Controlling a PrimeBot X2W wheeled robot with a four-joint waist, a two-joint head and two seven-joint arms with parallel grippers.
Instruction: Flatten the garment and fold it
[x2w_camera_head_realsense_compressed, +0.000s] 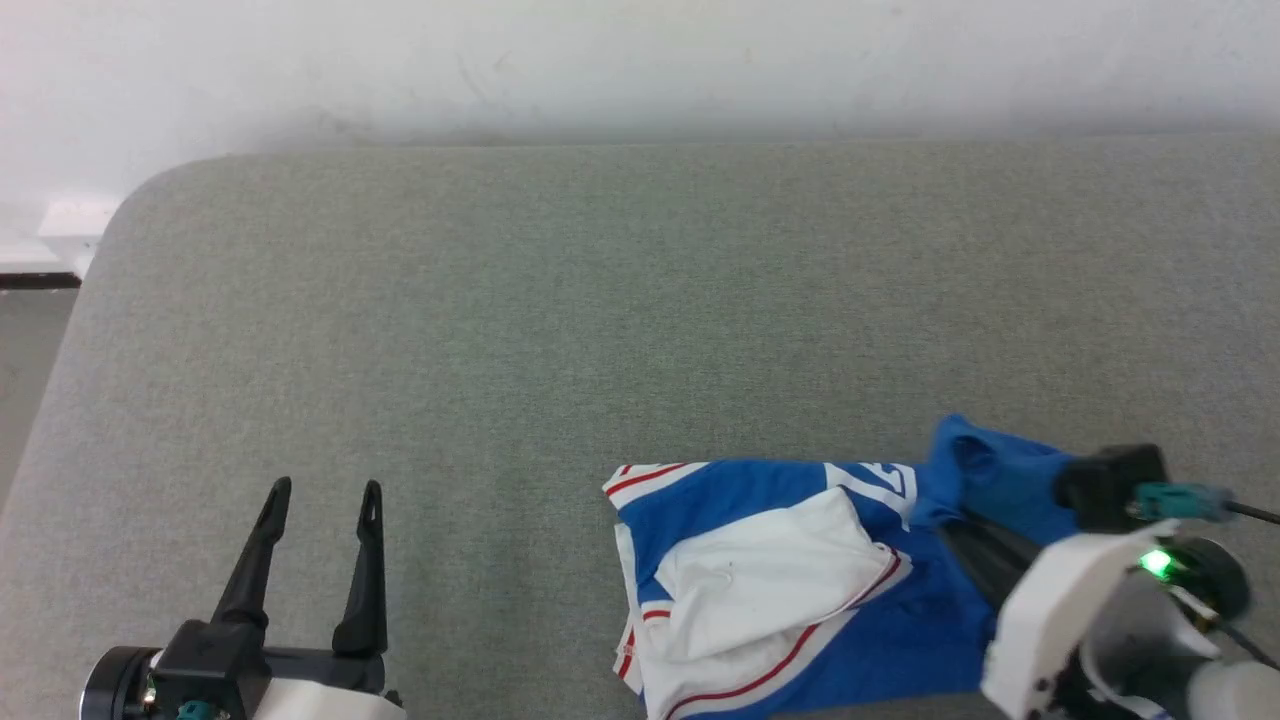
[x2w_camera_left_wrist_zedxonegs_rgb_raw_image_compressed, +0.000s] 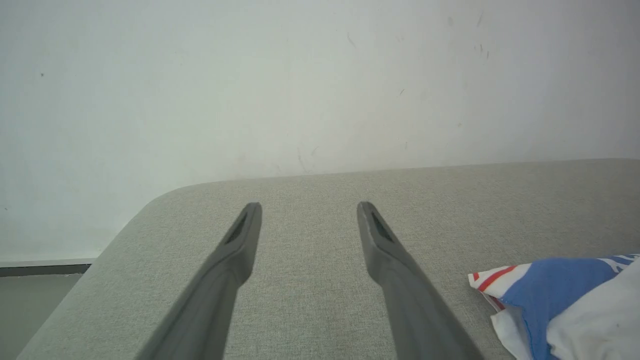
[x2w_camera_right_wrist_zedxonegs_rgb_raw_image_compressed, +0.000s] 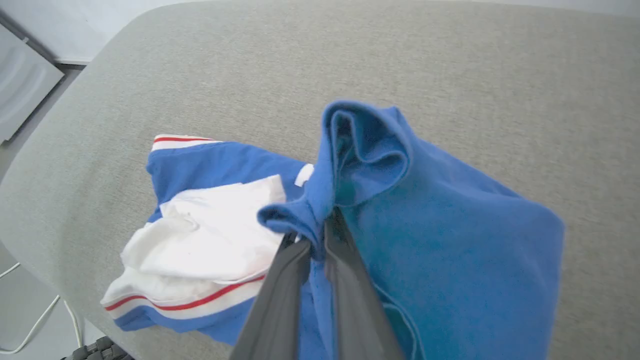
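The royal-blue short-sleeved T-shirt with white sleeves and red-and-white striped trim (x2w_camera_head_realsense_compressed: 780, 570) lies partly folded at the near right of the grey fabric-covered counter (x2w_camera_head_realsense_compressed: 600, 300), close to its front edge. One white sleeve is folded over the blue body, and part of a white print peeks out beside it.

The right end effector (x2w_camera_head_realsense_compressed: 955, 528) is closed on a bunch of the blue cloth. In the right wrist view its two dark fingers pinch a gathered ridge of fabric (x2w_camera_right_wrist_zedxonegs_rgb_raw_image_compressed: 315, 235), which rises into a loose hood above the tips. That part of the shirt stands up off the counter while the rest rests on it. It looks like a hold for folding the right part of the shirt over to the left onto the rest. Which edge of the shirt is caught is hard to say, since the folds hide the seams.

The left end effector (x2w_camera_head_realsense_compressed: 327, 490) hovers over bare counter at the near left, well apart from the shirt, its fingers spread wide and holding nothing. It seems parked there, ready to take a second corner.

The shirt is already partly folded, so folding is under way.
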